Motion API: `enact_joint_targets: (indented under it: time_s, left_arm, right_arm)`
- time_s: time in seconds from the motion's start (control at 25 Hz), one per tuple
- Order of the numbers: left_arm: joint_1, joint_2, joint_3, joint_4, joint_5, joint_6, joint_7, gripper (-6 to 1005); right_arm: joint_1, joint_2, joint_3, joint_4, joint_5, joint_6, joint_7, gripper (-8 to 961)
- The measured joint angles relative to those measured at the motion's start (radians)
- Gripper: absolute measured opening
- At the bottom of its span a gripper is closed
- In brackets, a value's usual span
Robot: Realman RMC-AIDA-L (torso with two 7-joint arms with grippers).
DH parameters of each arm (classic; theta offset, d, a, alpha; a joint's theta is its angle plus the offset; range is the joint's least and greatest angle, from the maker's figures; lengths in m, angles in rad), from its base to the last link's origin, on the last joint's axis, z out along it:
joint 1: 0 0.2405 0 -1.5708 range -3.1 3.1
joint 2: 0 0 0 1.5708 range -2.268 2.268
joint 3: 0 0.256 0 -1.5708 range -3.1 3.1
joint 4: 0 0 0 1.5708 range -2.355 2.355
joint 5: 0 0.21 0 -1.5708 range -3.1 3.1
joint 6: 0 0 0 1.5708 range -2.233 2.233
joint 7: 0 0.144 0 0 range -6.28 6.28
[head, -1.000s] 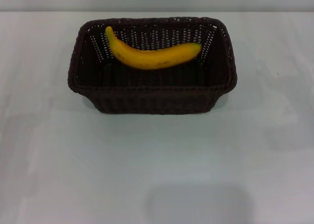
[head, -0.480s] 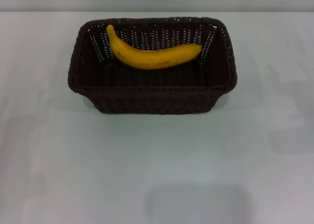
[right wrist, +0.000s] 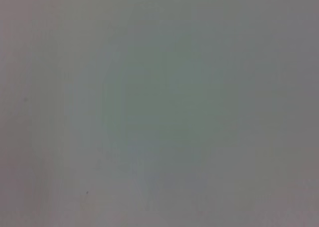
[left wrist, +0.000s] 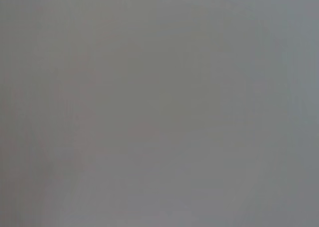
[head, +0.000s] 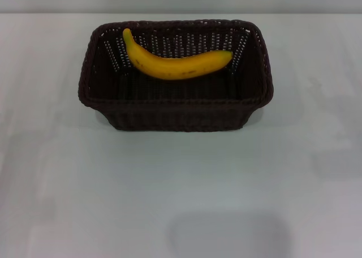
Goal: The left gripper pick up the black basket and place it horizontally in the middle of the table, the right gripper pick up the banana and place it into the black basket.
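The black basket [head: 175,108] stands with its long side across the far middle of the white table [head: 181,184] in the head view. The yellow banana [head: 175,63] lies inside it along the far wall, dark tip at the right, resting on the basket's floor. Neither the left gripper nor the right gripper shows in any view. Both wrist views show only bare pale surface.
A faint grey shadow [head: 229,232] lies on the table near the front edge. The table's far edge [head: 181,13] runs just behind the basket.
The banana's left end has shifted very slightly since a second ago; the basket has not moved.
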Motion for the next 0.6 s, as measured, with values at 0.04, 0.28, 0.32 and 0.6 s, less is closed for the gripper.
enact_joint_targets:
  time_s: [0.04, 0.28, 0.32, 0.6]
  left_arm:
    - [0.0, 0.0, 0.0, 0.0, 0.0, 0.0, 0.008, 757]
    - [0.008, -0.002, -0.002, -0.023, -0.027, -0.002, 0.059, 757]
    - [0.007, -0.002, -0.002, -0.025, -0.038, -0.002, 0.059, 757]
    - [-0.012, -0.003, -0.002, -0.044, -0.07, 0.001, 0.06, 758]
  right_arm:
    - [0.0, 0.0, 0.0, 0.0, 0.0, 0.0, 0.0, 843]
    - [0.006, 0.0, 0.0, 0.011, 0.0, -0.006, 0.0, 843]
    - [0.007, 0.001, 0.0, 0.013, 0.0, -0.007, 0.0, 843]
    - [0.007, 0.002, 0.0, 0.027, 0.0, -0.001, 0.0, 843]
